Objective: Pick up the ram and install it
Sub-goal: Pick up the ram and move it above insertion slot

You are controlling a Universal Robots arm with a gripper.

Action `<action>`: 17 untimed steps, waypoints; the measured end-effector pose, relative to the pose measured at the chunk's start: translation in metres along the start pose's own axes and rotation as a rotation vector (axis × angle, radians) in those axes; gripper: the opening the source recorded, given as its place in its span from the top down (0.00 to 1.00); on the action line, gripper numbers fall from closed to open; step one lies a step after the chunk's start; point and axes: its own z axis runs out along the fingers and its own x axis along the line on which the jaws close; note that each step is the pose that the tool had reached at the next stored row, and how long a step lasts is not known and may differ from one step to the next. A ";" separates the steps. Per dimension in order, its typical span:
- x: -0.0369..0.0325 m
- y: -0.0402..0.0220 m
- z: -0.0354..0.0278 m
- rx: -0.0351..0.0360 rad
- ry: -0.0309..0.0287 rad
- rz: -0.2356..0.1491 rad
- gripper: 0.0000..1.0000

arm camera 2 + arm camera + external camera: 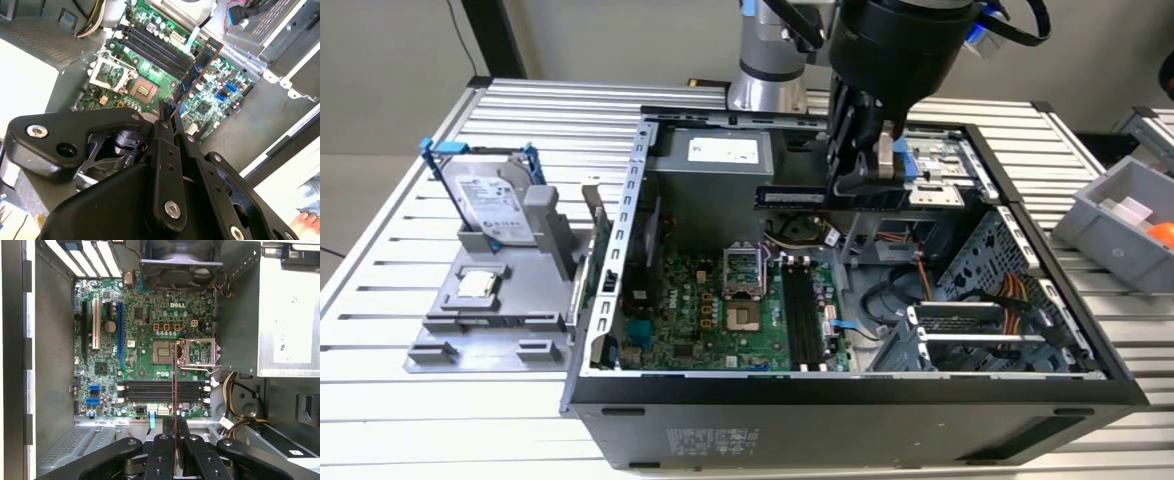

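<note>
Ribbed metal bench (pixel 400 300) carrying an open computer case (pixel 854 410), with the arm (pixel 894 40) reaching in from above.
The jaws are clamped near the middle of the ram (pixel 794 197), which hangs in the air over the far part of the case, well above the motherboard (pixel 707 300) and apart from its black slots (pixel 160 389). On the exterior view's left, a hard drive (pixel 494 200) stands in a grey holder (pixel 494 310).
</note>
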 end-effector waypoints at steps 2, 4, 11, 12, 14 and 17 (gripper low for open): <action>-0.0019 -0.0025 0.0001 0.0001 -0.0002 0.000 1.00; -0.0039 -0.0044 0.0001 0.0000 -0.0001 0.000 1.00; -0.0157 -0.0085 0.0005 0.0001 -0.0001 0.000 1.00; -0.0169 -0.0088 0.0006 0.0001 -0.0002 0.001 1.00; -0.0181 -0.0097 0.0005 0.0000 0.0001 0.001 1.00; -0.0182 -0.0117 0.0005 0.0001 0.0000 0.003 1.00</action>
